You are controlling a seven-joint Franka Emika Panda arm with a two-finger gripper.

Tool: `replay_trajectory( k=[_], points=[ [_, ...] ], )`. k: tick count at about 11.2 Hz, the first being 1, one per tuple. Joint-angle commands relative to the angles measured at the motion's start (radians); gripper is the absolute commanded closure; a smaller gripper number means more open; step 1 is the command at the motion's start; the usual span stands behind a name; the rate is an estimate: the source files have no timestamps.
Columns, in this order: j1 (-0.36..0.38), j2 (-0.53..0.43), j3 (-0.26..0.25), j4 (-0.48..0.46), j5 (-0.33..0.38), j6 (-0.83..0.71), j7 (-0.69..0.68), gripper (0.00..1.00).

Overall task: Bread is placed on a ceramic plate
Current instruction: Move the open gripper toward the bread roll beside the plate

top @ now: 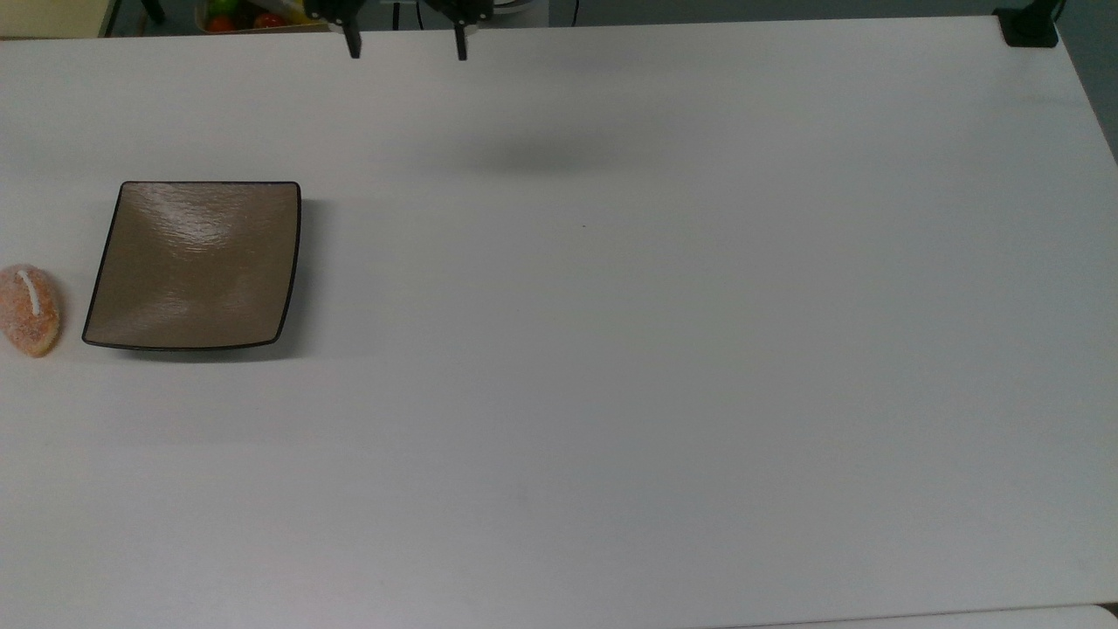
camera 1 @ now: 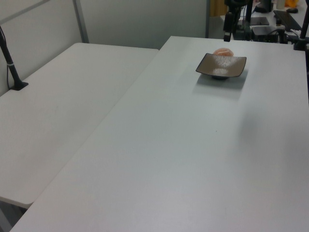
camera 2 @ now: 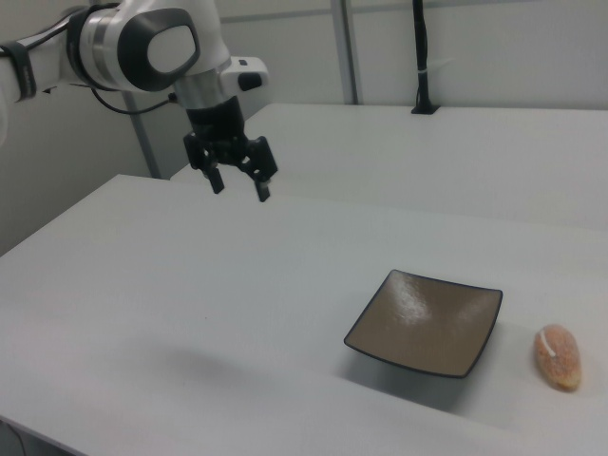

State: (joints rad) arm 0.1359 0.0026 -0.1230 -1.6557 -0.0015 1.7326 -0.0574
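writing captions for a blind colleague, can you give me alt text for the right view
A robot arm holds its open gripper in the air above a white table, well away from the other items. Nearer the right view's right, an empty square brown plate sits on the table, with a small orange-brown bread roll lying just beyond it, not touching.
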Motion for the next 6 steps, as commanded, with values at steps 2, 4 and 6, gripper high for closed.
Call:
replay_trajectory(
  k=[2, 4, 6],
  points=[
    [-0.032, 0.022, -0.11, 0.004, -0.07, 0.059, -0.296, 0.0],
    [-0.042, 0.055, -0.164, 0.0, -0.077, 0.132, -0.401, 0.0],
    [-0.07, 0.089, -0.199, 0.0, -0.092, 0.226, -0.49, 0.0]
  ],
)
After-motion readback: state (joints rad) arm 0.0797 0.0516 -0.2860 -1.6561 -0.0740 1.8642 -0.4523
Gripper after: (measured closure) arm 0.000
